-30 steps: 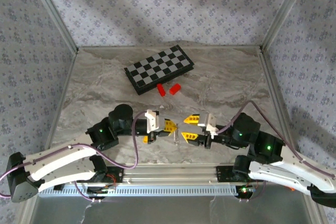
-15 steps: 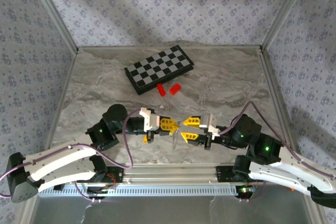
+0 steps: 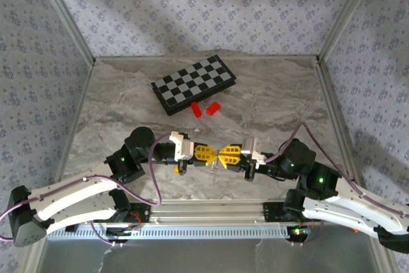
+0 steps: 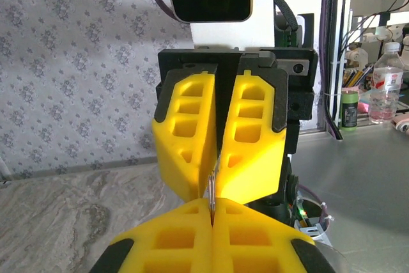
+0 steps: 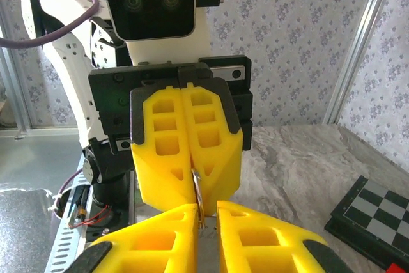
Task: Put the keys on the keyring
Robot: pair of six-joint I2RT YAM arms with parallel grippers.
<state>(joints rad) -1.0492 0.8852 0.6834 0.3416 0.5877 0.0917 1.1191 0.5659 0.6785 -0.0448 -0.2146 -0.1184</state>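
Starting from the arm bases, the nearest task piece is the key, a small yellow-orange oblong lying on the table at about 7 o'clock of the left gripper, close beside its wrist; it looks light, hard and slick, so you would likely do best pinching it across its flat faces; at this size you cannot make out whether it has a hole. Just beyond, the two grippers meet tip to tip; the left gripper's pads are pressed together on a thin pale sliver seen edge-on, the keyring; the right gripper, at 3 o'clock of the left, stands narrow with a slim gap around that same loop, and you cannot tell whether its pads bear on it. Treat the loop as thin, springy and nearly see-through, apt to flex or slip if squeezed off-centre; take it on the rim, away from any opening; its beaded chain seems to hang in view below the yellow fingers. Farther out, at 12 o'clock, two red blocks lie just beside the near edge of the chessboard.
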